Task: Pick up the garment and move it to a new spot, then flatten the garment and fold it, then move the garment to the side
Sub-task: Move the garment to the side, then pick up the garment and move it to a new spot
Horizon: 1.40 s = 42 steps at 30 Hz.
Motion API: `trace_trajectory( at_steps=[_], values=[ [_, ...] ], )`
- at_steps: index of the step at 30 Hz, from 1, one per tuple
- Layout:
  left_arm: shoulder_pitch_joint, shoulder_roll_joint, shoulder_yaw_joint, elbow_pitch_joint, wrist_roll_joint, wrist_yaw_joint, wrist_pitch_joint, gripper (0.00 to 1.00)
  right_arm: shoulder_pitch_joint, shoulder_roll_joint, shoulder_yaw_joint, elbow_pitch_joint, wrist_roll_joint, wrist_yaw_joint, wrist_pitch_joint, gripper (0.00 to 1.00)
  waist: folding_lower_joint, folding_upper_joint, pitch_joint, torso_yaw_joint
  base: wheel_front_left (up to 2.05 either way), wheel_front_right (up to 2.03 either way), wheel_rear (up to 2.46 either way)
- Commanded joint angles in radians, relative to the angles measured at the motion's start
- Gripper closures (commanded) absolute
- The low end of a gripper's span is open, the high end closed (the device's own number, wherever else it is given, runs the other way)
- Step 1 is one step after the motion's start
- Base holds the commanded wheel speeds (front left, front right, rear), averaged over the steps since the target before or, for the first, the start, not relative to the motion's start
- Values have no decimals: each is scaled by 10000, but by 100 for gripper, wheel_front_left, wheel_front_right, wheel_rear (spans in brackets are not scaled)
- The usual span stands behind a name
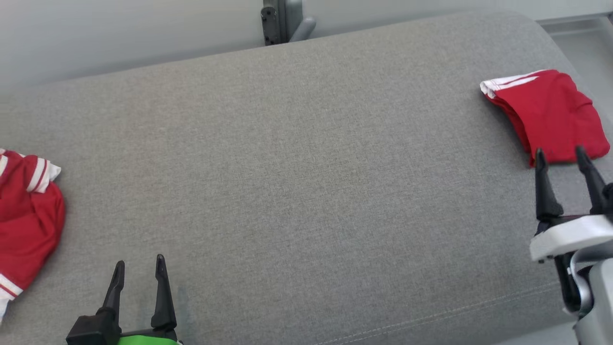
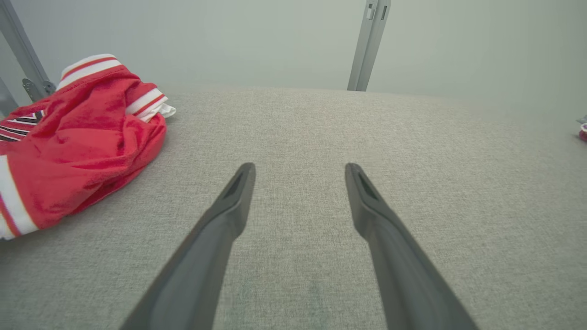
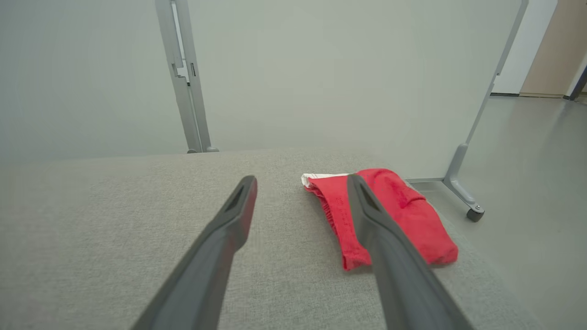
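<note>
Surface: a grey upholstered cushion (image 1: 297, 158) spans the head view, with a stitched seam along its lower right edge.
Folded red garment (image 1: 550, 112): lies flat at the upper right of the head view, near the cushion's right end, its white-striped edge turned toward the upper left. In the right wrist view (image 3: 412, 220) it sits right of centre, partly behind the right-hand finger.
Crumpled red garment (image 1: 26, 215): heaped at the left edge of the head view, with white and red bands showing. It fills the upper left of the left wrist view (image 2: 82, 151).
Left hand (image 1: 140, 261): bottom left of the head view, fingers spread and grasping nothing, with bare cushion between them (image 2: 300, 167).
Right hand (image 1: 560, 151): right edge of the head view, its fingertips overlapping the folded garment's lower edge. The fingers are spread and empty (image 3: 301, 178).
Background: a pale partition with a grey metal post (image 1: 282, 19).
</note>
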Motion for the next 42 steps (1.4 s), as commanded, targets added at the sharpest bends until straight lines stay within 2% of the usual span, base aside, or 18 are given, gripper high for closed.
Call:
trace_trajectory(
  at_steps=[1, 6, 11, 16, 42],
  values=[
    [75, 6, 26, 67, -16, -57, -27, 0, 450, 262, -44, -384, -279, -17, -28, 0, 0, 91, -854, 575, 0, 0, 0],
    [-93, 8, 86, 347, 91, -156, -26, 0, 1706, 1386, -56, -1121, -1106, -18, -28, 0, 0, 91, -1028, 960, 0, 0, 0],
    [-33, 4, 197, 644, -91, -136, -26, 0, 2517, 1960, 256, -1249, -2184, -17, -29, 0, 0, 91, -1241, 1207, 0, 0, 0],
    [212, 7, 335, 936, -128, -122, -26, 0, 2963, 2387, 0, -1365, -2707, -17, -29, 0, 0, 91, -1443, 1330, 0, 0, 0],
    [64, 6, 300, 1199, -69, -470, -26, 0, 3148, 2609, -179, -1364, -2403, -17, -30, 0, 0, 91, -1441, 1517, 0, 0, 0]
  ],
)
